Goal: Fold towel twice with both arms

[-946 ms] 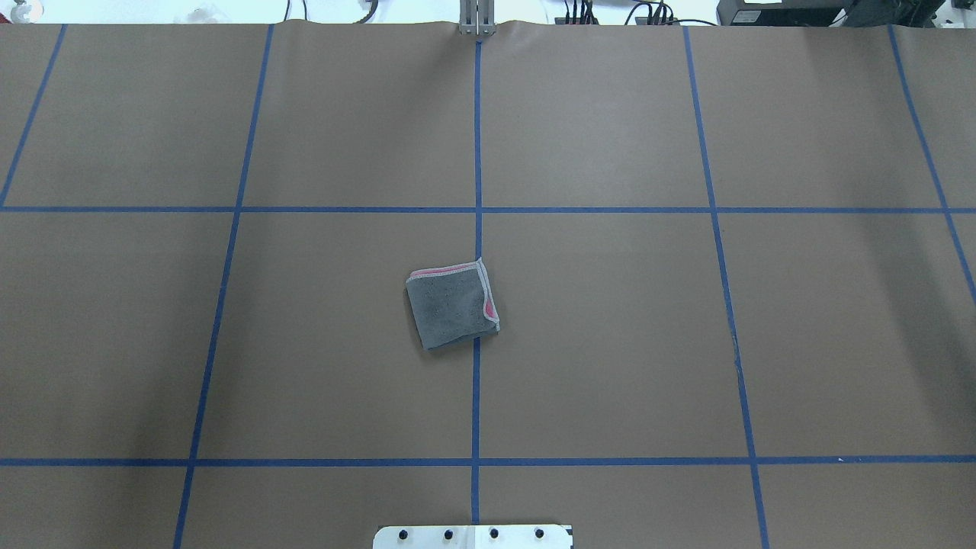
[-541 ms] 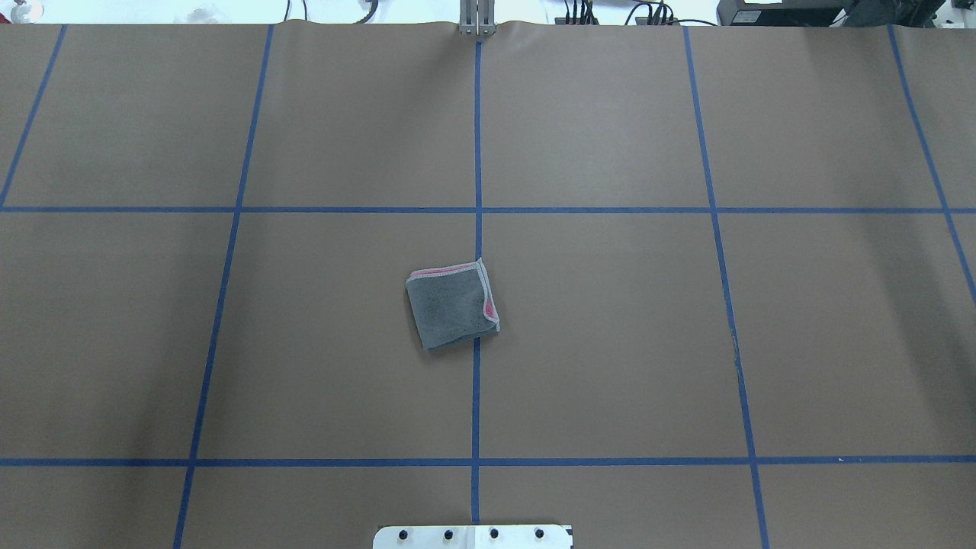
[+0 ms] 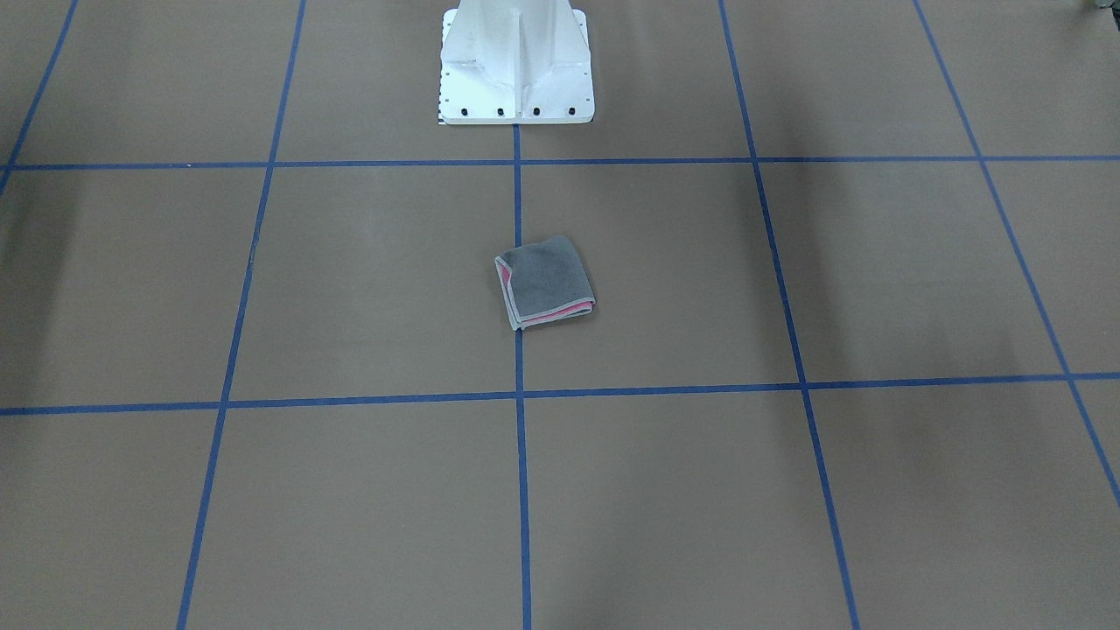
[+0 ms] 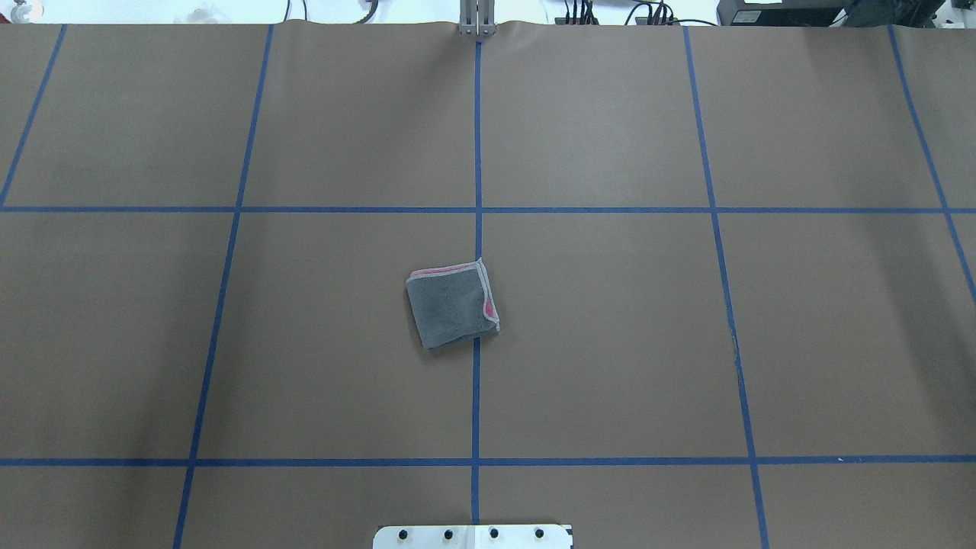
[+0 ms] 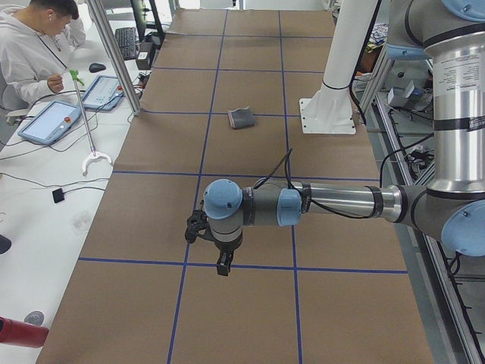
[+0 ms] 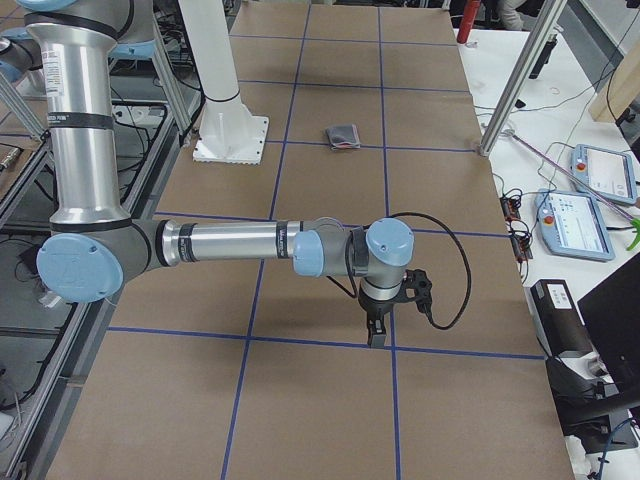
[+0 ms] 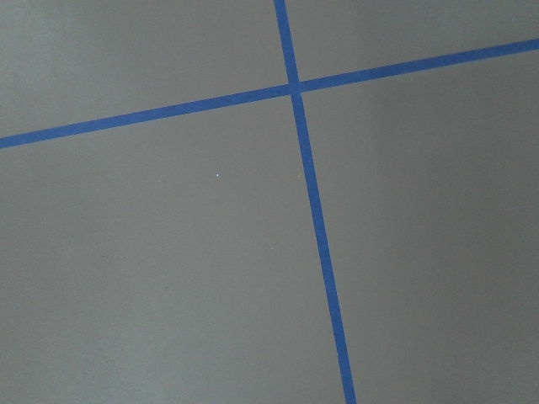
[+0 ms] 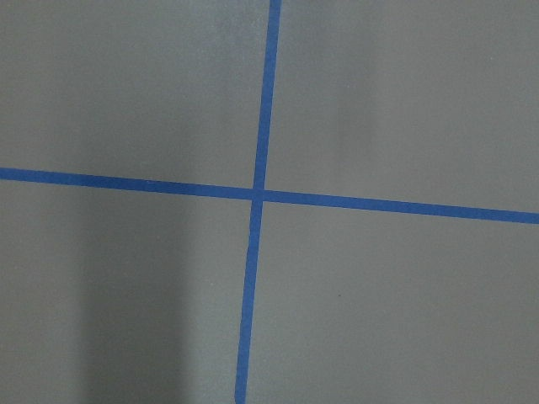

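Left gripper (image 5: 220,264) and right gripper (image 6: 378,332) showed only in the side views, so I could not tell whether either was open or closed. My left arm (image 5: 341,203) and right arm (image 6: 230,243) reached out low and level, wrists pointing down, each well clear of the pedestal (image 3: 516,66) to its own side; I judged that a parked pose. Near the pedestal's front lay the towel (image 4: 451,305), folded small, grey up, pink at two edges, both folds seemingly done.

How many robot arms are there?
2. The left arm stretches over the left end of the table, the right arm over its right end, both away from the towel.
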Motion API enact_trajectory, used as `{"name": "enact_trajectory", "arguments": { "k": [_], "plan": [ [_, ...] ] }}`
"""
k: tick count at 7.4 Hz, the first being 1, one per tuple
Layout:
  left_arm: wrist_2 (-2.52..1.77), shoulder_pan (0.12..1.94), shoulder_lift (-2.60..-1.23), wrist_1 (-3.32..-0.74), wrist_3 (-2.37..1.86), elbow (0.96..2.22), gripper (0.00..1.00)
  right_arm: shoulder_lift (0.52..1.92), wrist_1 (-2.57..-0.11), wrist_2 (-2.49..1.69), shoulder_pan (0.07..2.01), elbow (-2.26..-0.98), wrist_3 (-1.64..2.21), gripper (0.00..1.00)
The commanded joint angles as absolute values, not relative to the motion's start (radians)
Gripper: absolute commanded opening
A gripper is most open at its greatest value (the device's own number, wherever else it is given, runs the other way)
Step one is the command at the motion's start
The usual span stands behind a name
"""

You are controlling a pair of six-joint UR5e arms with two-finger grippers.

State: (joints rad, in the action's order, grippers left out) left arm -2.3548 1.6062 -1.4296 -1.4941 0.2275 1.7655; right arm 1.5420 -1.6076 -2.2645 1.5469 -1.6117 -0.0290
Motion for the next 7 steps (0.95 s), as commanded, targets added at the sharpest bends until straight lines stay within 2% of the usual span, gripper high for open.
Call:
{"name": "enact_trajectory", "arguments": {
  "k": [1,7],
  "plan": [
    [-2.355,1.606,-1.428,-1.494,0.227,1.77,1.0,1.543,-1.608,-2.266,1.546,-1.606,-0.029,1.0],
    [-2.355,1.605,-1.428,-1.494,0.227,1.769,1.0,1.554,-1.608,-2.266,1.545,-1.605,-0.029,1.0]
  ]
}}
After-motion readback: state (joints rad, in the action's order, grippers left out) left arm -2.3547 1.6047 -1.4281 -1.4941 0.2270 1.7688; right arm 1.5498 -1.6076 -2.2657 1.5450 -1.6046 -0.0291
